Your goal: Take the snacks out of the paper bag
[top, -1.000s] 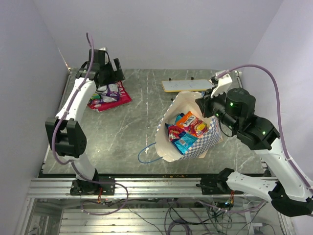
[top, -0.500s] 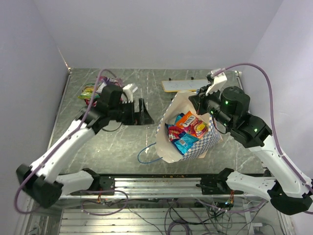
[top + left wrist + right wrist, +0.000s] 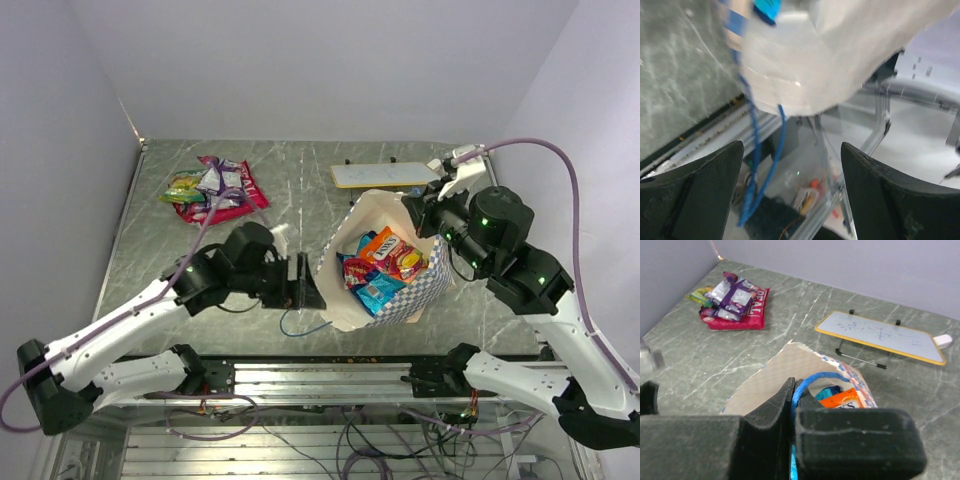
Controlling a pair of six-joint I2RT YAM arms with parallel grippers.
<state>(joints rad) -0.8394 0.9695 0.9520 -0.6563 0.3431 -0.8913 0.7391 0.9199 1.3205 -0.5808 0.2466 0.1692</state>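
A large blue-and-white checkered paper bag (image 3: 418, 292) with a cream inside stands tilted and open-mouthed right of centre, holding orange, red and blue glossy foil snack packets (image 3: 385, 262), while a pile of red, purple and green packets (image 3: 213, 184) lies well apart at far left.

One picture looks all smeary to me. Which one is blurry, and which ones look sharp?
Left wrist view: the paper bag is smeared with blur. Top view: sharp and evenly lit. Right wrist view: the pile of snacks and the white board are clear.
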